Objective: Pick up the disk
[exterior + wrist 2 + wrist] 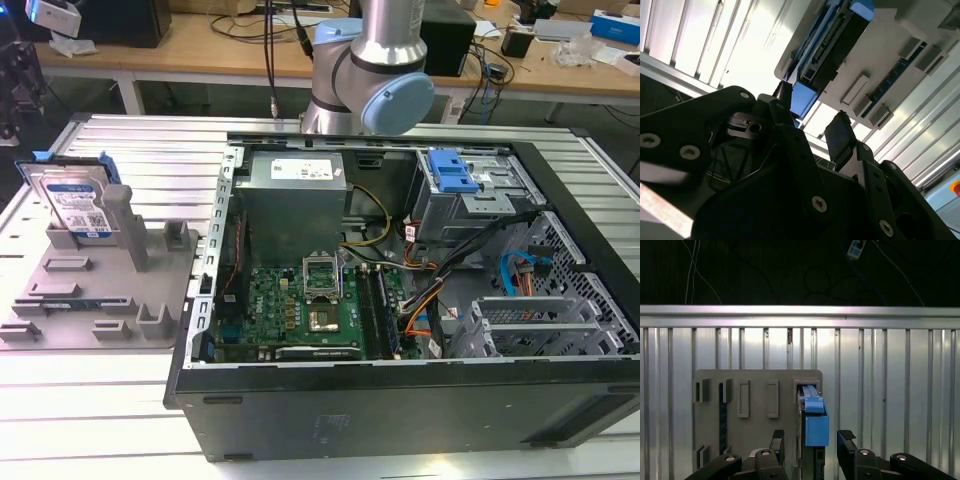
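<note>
Between the two fingers of my pincer point(812, 442), which stand apart, the disk point(810, 392) shows edge-on, lined up with the gap; I judge it untouched. Nothing is gripped, so the lift itself is all left. The disk stands upright in a slot of the grey fixture point(757, 405) on the bench point(890, 390); another slot holds a dark strip point(722, 407). Beside it lies the open computer case point(400, 400), boards and cables inside.

No print can be made out: the disk point(72, 200) standing in the grey fixture point(100, 290) carries a white-and-blue label and the power supply point(295, 195) a white sticker, their lettering too small to read.
</note>
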Tool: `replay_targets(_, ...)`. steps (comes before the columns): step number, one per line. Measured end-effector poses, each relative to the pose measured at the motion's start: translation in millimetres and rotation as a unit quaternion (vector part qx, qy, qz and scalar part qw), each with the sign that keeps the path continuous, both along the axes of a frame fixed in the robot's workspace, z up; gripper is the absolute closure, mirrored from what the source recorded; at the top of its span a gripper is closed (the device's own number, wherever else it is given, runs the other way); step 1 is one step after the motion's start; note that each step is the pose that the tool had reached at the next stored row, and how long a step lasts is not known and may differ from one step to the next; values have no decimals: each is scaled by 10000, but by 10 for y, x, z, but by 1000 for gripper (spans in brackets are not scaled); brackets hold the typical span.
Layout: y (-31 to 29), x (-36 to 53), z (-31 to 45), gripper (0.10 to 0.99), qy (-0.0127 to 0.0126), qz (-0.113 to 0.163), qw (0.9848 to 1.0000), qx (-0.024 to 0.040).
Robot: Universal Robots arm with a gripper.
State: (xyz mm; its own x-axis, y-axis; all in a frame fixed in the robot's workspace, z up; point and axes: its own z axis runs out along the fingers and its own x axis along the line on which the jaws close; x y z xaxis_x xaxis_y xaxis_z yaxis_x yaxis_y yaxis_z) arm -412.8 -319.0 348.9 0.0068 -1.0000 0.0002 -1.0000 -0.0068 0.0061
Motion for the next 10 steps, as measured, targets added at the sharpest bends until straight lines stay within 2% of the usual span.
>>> replay_targets(5,4,1,-22,545,-1,1,10000,1)
replay_targets(10,27,-2,-115,545,-1,0,10000,11)
